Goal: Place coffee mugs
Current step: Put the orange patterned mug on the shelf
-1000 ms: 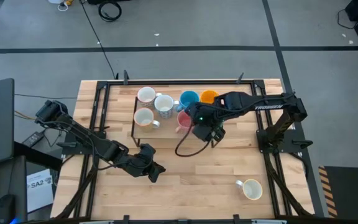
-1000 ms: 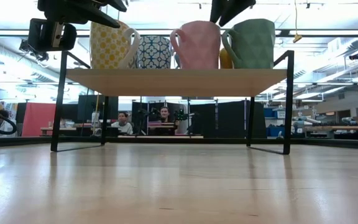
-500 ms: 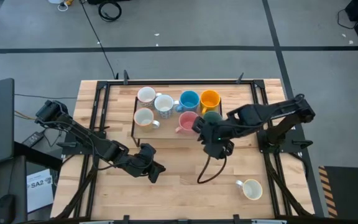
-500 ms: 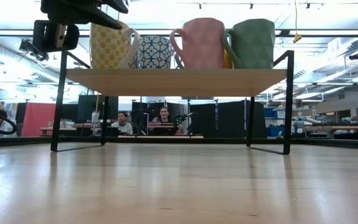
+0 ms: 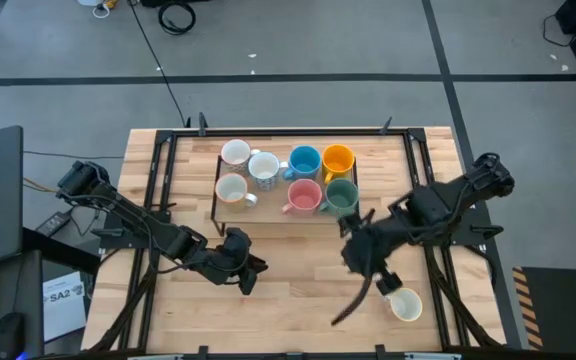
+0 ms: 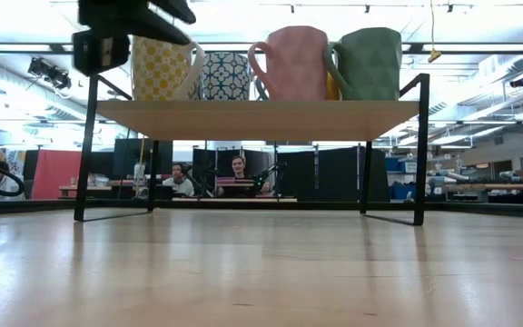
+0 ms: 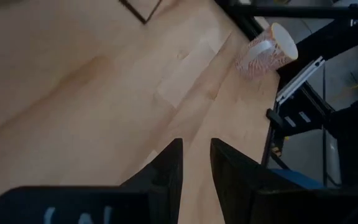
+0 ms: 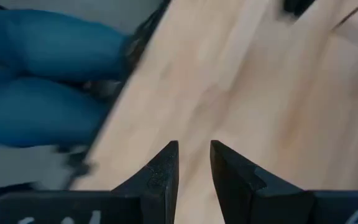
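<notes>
Right gripper (image 5: pixel 368 262) over bare wood, fingers narrowly apart, empty. Just beside it, toward the table's front edge, a cream mug (image 5: pixel 405 303) lying loose. Beyond it, seven mugs on the rack (image 5: pixel 215 196), green mug (image 5: pixel 342 194) nearest. Left gripper (image 5: pixel 248 272) resting low, fingers narrowly apart.

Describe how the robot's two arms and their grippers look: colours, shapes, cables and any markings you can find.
Both arms are black and built of jointed segments. The left gripper and the right gripper each end in two flat, dark, tapering fingers. A pale, partly cut-off marking shows on each gripper body in the wrist views. A black cable trails from the right arm over the light wooden slatted table.
</notes>
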### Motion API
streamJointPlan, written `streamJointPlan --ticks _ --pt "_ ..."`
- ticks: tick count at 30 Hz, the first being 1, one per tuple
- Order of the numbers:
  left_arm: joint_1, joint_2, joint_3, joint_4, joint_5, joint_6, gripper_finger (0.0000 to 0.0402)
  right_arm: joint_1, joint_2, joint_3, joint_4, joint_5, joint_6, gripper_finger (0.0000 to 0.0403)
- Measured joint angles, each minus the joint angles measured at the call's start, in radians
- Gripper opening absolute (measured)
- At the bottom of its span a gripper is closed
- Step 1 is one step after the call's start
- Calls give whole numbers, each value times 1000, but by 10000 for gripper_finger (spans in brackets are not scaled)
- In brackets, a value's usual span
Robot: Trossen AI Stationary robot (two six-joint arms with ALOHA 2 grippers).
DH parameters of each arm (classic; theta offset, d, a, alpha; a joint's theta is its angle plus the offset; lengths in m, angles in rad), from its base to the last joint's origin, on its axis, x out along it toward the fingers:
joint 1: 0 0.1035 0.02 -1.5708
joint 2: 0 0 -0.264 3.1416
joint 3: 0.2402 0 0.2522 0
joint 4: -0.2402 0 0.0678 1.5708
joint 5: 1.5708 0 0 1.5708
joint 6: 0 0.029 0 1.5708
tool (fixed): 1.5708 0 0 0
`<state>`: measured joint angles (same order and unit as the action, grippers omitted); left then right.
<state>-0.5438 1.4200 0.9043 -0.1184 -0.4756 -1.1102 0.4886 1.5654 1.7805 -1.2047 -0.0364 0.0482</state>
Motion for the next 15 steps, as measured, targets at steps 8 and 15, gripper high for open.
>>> streamJointPlan --ticks 8,15 --pt "-19 78 1 323 -42 283 87 172 2 -3 -131 9 265 97" --pt "-39 211 1 716 -37 517 87 345 1 -87 -139 96 492 97"
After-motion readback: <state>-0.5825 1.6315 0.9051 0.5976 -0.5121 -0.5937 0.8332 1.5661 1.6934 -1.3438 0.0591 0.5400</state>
